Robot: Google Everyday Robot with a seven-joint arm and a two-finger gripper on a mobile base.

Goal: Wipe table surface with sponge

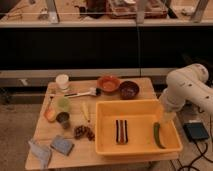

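Observation:
A blue-grey sponge (62,145) lies at the front left corner of the wooden table (145,86), beside a crumpled grey cloth (40,152). My white arm (187,90) reaches in from the right. My gripper (166,118) hangs at the right rim of a yellow tub (105,132), high above a green pepper-like item (157,135) lying inside the tub. The gripper is far to the right of the sponge and holds nothing that I can see.
The tub also holds a dark striped bar (120,131). On the table stand an orange bowl (108,83), a dark bowl (129,90), a white cup (62,81), a brush (82,93), a green cup (62,103) and a dark cup (63,120). A black box (196,131) sits on the floor at the right.

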